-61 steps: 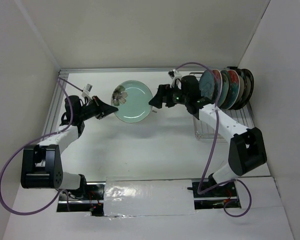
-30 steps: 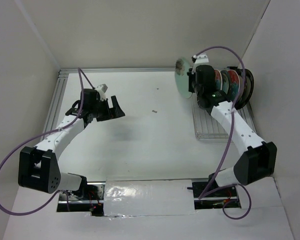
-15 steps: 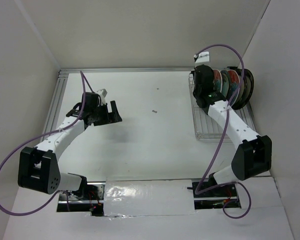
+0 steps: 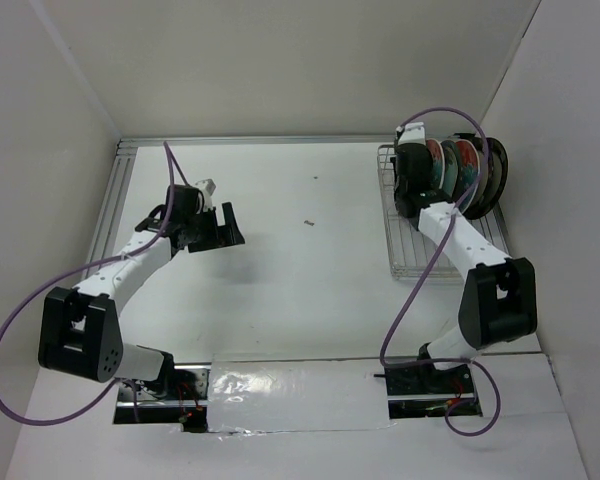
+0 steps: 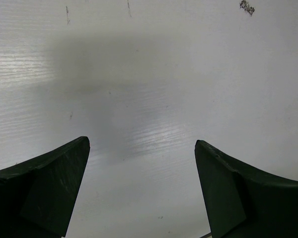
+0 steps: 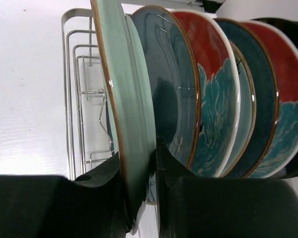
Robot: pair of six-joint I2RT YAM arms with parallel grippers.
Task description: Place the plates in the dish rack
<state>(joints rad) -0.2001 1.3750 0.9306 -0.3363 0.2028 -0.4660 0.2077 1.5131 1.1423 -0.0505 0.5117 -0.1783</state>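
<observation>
Right claw [image 6: 139,161] clamped on mint plate [image 6: 125,94], upright in dish rack [image 4: 420,258] at upper right; left claw [image 5: 141,144] spread apart over tabletop [image 5: 154,69], left side.

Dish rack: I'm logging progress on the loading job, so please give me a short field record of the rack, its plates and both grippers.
rack: silver wire dish rack, far right of the table
plates: standing upright on edge in a row; at least six show in the right wrist view
end plate: pale mint plate, upright beside a dark teal one
right gripper: shut on the pale mint plate's rim
left gripper: open, holding nothing, above bare table
</observation>
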